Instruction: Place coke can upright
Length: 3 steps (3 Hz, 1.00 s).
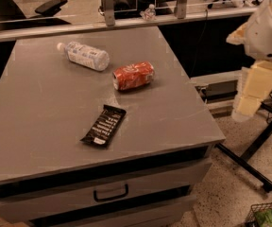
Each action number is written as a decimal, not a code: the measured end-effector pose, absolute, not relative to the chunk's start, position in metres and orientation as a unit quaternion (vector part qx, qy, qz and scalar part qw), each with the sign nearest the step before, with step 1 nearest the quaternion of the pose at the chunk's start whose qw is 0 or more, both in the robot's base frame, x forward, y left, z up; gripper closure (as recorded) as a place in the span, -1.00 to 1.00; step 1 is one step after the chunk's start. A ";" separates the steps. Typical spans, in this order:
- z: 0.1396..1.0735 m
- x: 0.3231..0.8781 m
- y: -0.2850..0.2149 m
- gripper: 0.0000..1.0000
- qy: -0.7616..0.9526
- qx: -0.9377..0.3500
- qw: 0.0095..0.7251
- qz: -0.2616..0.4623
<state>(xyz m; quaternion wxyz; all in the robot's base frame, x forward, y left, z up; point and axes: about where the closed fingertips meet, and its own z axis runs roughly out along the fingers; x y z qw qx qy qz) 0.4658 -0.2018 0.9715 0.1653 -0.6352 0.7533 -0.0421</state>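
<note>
The coke can (133, 75) is red-orange with white lettering. It lies on its side on the grey cabinet top (41, 108), right of centre and towards the back. My gripper (250, 92) hangs from the white arm (269, 30) off the right edge of the cabinet. It is in the air to the right of the can, well apart from it, and it holds nothing that I can see.
A clear plastic water bottle (85, 55) lies on its side behind and left of the can. A flat black snack bar wrapper (104, 126) lies in front of it. A drawer handle (110, 193) is below the front edge. A black stand leg (249, 162) crosses the floor at right.
</note>
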 end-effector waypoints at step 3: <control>0.937 0.561 -0.121 -1.00 0.647 -0.739 0.185 -0.001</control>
